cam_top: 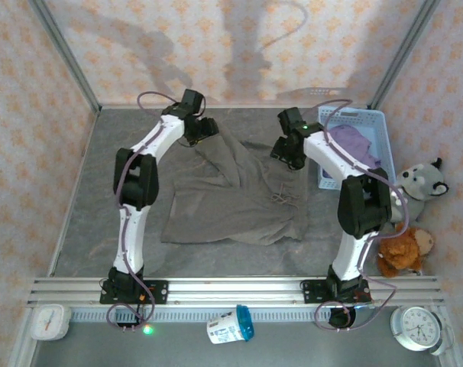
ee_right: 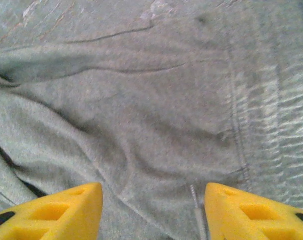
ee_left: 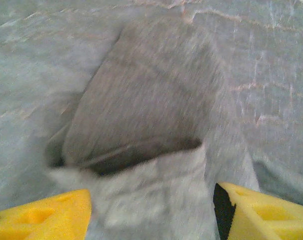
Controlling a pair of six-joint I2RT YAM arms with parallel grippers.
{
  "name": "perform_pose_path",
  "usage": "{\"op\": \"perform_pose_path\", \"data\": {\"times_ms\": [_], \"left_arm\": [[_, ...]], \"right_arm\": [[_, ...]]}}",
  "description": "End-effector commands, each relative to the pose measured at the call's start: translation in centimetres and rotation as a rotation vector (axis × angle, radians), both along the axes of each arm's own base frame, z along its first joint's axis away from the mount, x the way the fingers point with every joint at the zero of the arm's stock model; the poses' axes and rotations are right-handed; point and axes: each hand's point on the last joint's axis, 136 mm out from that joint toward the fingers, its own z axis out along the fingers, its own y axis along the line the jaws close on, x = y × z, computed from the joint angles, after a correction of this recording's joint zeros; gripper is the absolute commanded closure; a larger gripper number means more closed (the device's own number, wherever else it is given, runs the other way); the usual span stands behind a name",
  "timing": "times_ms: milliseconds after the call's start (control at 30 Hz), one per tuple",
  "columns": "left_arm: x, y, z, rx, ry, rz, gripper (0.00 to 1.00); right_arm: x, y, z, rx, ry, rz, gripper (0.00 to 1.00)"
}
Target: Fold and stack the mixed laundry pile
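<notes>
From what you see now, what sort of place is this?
Probably a robot test cell staged like a home laundry corner: wallpapered panels box in a table, the left arm and right arm are bolted to a rail, and a garment lies near a basket.

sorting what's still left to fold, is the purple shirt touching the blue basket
Touching. The top view shows the purple shirt lying inside the blue basket, resting against its lattice walls.
</notes>
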Motion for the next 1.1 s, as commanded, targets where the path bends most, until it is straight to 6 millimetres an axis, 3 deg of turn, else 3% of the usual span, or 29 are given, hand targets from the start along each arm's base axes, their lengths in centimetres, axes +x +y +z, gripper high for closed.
{"op": "perform_pose_path", "data": {"times_ms": [0, 233, 367, 500, 567, 800, 967, 1067], "left_arm": [[1.1, 0.1, -0.1, 0.093, 0.007, 0.010, 0.38], [2.3, -2.4, -2.6, 0.047, 0.017, -0.052, 0.41], [1.0, -3.2, -3.6, 0.015, 0.064, -0.081, 0.57], [-1.3, -2.5, -3.1, 0.046, 0.082, -0.131, 0.87], [-2.8, -1.3, -2.5, 0.093, 0.088, -0.140, 1.00], [-8.9, 6.9, -2.4, 0.312, 0.206, -0.031, 1.00], [-14.0, 11.3, -4.5, 0.417, 0.305, 0.022, 1.00], [-15.2, 13.7, -5.2, 0.450, 0.367, 0.078, 0.94]], "right_arm": [[1.1, 0.4, 0.0, 0.068, 0.002, 0.034, 0.44], [1.6, -0.1, -1.8, 0.053, 0.057, 0.045, 0.44], [1.6, -0.3, -3.0, 0.055, 0.076, 0.026, 0.44], [1.6, -0.4, -3.5, 0.056, 0.088, 0.016, 0.44], [1.6, -0.4, -3.6, 0.057, 0.092, 0.011, 0.44], [1.2, -0.6, -4.2, 0.054, 0.111, 0.000, 0.45], [0.6, -0.8, -5.0, 0.049, 0.131, -0.018, 0.45], [0.6, -0.9, -4.8, 0.042, 0.131, -0.015, 0.45]]}}
